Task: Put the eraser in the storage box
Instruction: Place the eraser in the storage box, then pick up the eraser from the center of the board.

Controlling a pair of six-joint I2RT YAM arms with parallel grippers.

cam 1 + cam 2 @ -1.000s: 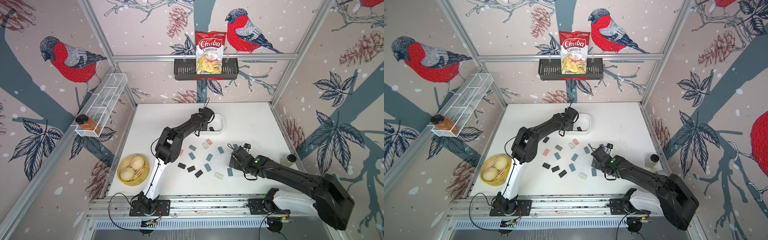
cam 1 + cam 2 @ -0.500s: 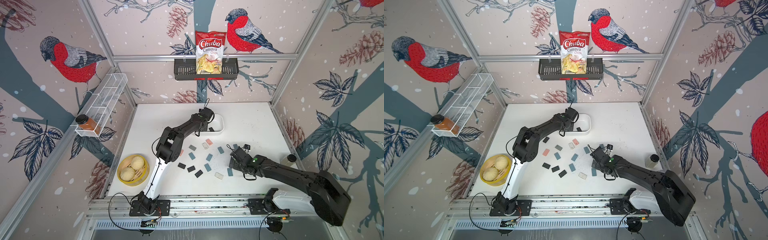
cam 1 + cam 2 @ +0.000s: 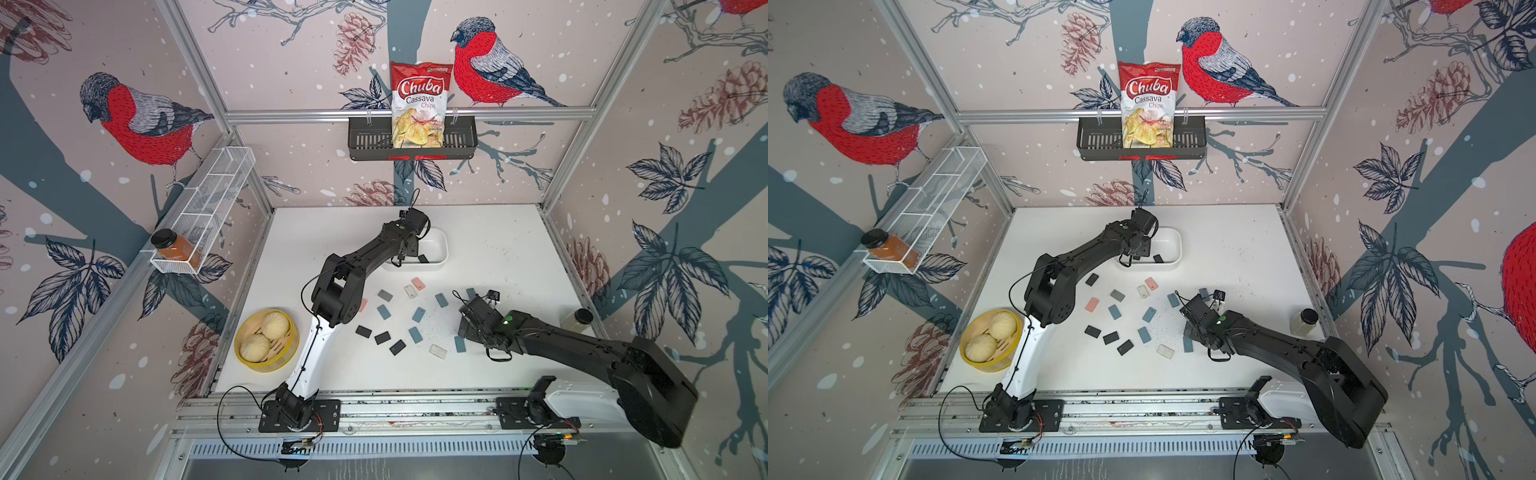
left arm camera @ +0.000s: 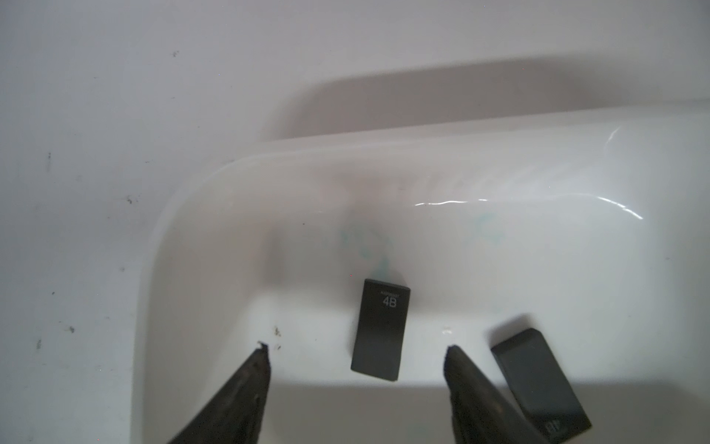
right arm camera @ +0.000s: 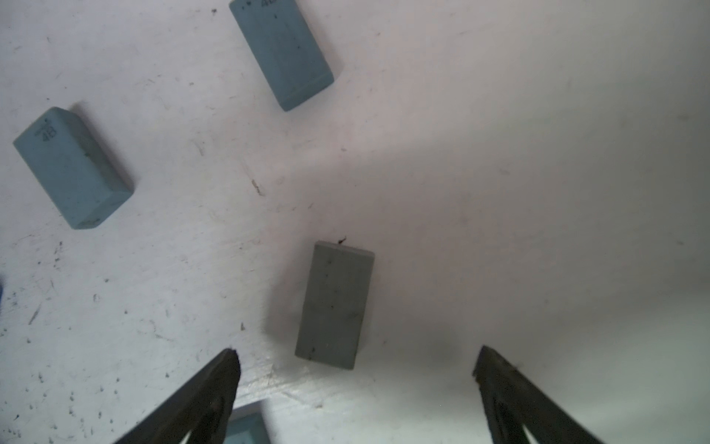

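While both sets of jaws are spread, nothing is gripped.
The black eraser (image 4: 380, 330) is seen in the storage box (image 4: 215, 200), lower centre, between the tips of the left gripper (image 4: 357, 348); a grey eraser (image 5: 334, 303) is framed by the right gripper (image 5: 357, 350).

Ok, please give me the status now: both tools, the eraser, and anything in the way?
Left tool open over storage box. Black eraser lies inside, not gripped. Right tool open over grey eraser on table. Nothing in the way.
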